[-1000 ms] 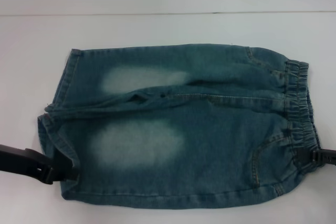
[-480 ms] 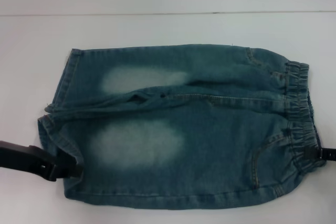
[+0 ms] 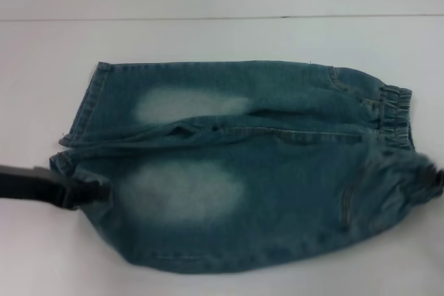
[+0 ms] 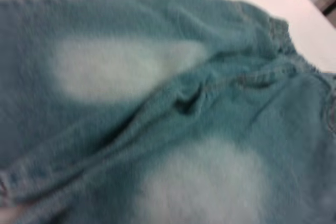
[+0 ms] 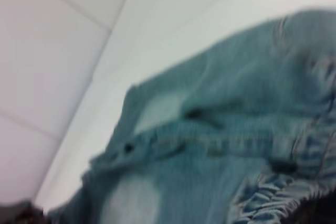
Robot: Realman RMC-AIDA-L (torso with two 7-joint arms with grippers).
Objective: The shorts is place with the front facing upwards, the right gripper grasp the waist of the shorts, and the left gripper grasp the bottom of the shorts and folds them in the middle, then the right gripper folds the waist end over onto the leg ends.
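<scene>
Since prior frame: near edge of the denim shorts point(image 3: 243, 171) has come up off the white table point(image 3: 208, 39); both ends raised. Left gripper point(image 3: 94, 192) pinches near leg hem point(image 3: 69, 164); right gripper point(image 3: 433, 181) holds gathered waist point(image 3: 395, 112), near corner. Step: lengthwise mid-fold, lift under way. Next, by my judgement: carry near half over far half, both arms level, edges aligned.

The white table point(image 3: 208, 39) is bare past the far edge of the shorts point(image 3: 277, 171), so a gripper could pass there. The shorts fill the middle. The left gripper point(image 3: 94, 192) and right gripper point(image 3: 436, 179) block the near corners.
</scene>
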